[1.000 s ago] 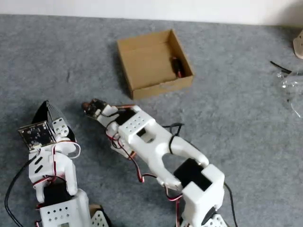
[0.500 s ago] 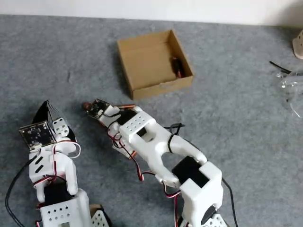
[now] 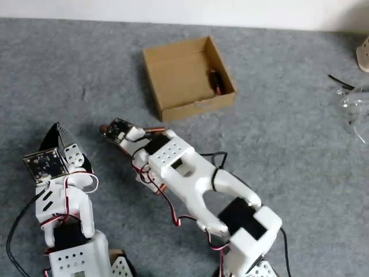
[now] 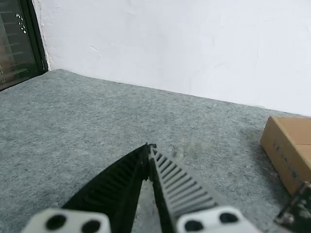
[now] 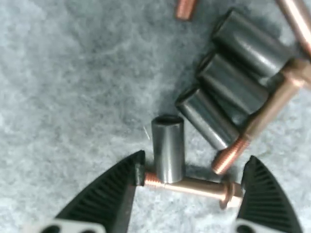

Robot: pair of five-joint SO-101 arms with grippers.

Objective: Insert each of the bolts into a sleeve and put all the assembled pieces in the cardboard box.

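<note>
**Right gripper open over a bolt, left arm folded back**

The right arm (image 3: 196,173) stretches low from the near right edge towards the left and far side, and its wrist ends just near of the cardboard box (image 3: 173,75). The right gripper (image 5: 194,167) points down at the grey carpet (image 3: 288,144) with its jaws spread wide and nothing clamped. A copper bolt (image 5: 192,187) lies on the carpet between the two fingers; its threaded end seems to touch one finger, and its head sits just short of the other. A dark sleeve (image 5: 167,148) rests against that bolt. Beyond it, three more sleeves (image 5: 231,87) lie side by side, with a second bolt (image 5: 262,116) along them.

The left arm (image 3: 63,202) is folded up at the near left corner. The left gripper (image 4: 148,147) hangs above the carpet with its fingers pressed together and nothing between them.

One dark piece (image 3: 216,81) lies inside the box against its right wall.
</note>
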